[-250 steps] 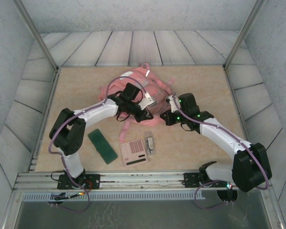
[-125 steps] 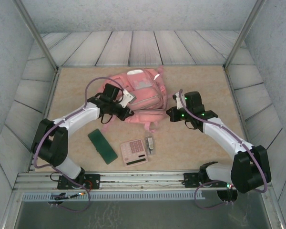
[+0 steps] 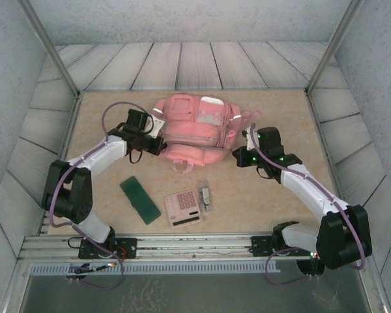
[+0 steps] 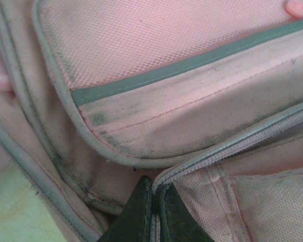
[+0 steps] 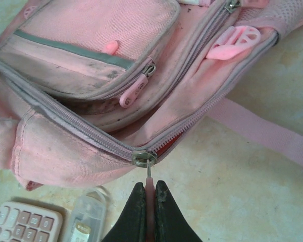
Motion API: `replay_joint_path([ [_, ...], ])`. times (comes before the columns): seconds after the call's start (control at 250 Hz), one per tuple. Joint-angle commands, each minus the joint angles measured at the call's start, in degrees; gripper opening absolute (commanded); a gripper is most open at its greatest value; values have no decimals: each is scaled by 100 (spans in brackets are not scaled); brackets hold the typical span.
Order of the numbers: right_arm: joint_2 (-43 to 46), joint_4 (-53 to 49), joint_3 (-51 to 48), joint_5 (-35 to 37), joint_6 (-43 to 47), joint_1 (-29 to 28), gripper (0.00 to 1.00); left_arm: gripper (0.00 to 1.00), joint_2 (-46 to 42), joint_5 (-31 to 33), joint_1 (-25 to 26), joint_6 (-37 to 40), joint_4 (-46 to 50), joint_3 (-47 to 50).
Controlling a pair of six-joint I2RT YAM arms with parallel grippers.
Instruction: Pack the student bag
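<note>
The right fingers [image 5: 139, 212] pinch the zipper pull [image 5: 149, 182] at the student bag's [image 3: 189, 130] right end. The left fingers [image 4: 134, 214] clamp its zip seam at the left end. The bag lies flat on the desk [image 3: 280, 124], with a calculator [image 3: 184, 208] on its near side. Best to draw the pull along the track while the left braces, so the teeth don't bind.

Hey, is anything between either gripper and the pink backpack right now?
Nothing visible does. The right gripper has its fingers shut on a zipper pull of the backpack, and the left gripper pinches the backpack's seam beside a zipper on the opposite side.
</note>
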State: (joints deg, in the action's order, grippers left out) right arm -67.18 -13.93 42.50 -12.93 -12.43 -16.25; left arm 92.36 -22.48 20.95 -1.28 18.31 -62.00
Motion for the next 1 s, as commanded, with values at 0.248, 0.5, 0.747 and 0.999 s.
replay_joint_path([
  [0.248,278,-144,81,-354,-128,-293,0,7,44,-347,-487,-3,-566,-188],
  [0.5,5,-185,662,-431,-80,-832,0,44,-601,-1859,-464,330,-358,101],
  [0.747,-146,-114,742,-547,-6,-871,0,56,-874,-2765,72,516,-318,-88],
  [0.999,-144,-30,751,-683,11,-911,0,60,290,-3471,841,825,-195,-907],
])
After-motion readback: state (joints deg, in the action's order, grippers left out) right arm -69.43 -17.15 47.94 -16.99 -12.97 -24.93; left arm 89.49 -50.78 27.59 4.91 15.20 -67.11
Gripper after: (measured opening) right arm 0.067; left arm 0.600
